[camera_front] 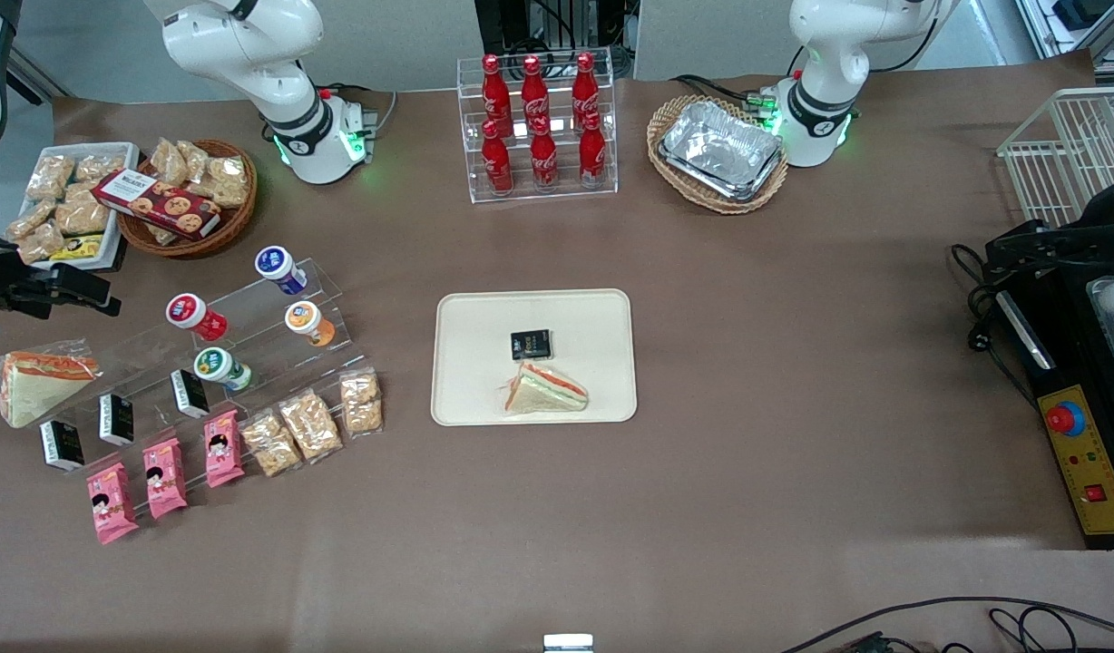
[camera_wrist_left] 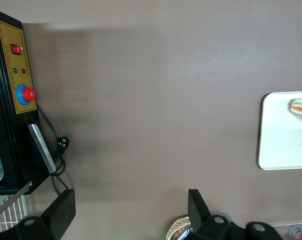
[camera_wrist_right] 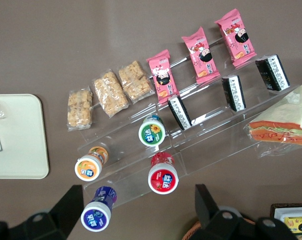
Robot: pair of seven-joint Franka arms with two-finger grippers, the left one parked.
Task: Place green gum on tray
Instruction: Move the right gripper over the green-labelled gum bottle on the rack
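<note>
We list the small white gum canister with green-rimmed lid (camera_front: 219, 367) (camera_wrist_right: 151, 131), lying on the clear acrylic stepped stand (camera_front: 249, 340) toward the working arm's end. The flat cream rectangular tray (camera_front: 466, 317) (camera_wrist_right: 21, 150), well apart, carries a wrapped triangular sandwich (camera_front: 546, 390) and a small black packet (camera_front: 530, 345). The right arm's black two-finger gripper (camera_wrist_right: 138, 205) hovers above the stand, fingers spread wide, holding nothing.

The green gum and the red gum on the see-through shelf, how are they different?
The green gum has a green-rimmed lid with a flower picture; the red gum has a red-rimmed lid with no flower. On the clear stepped rack, the green gum lies a step lower and nearer the front camera than the red gum. Both are small round canisters lying tilted. The hand hovers open above them, holding nothing.
</note>
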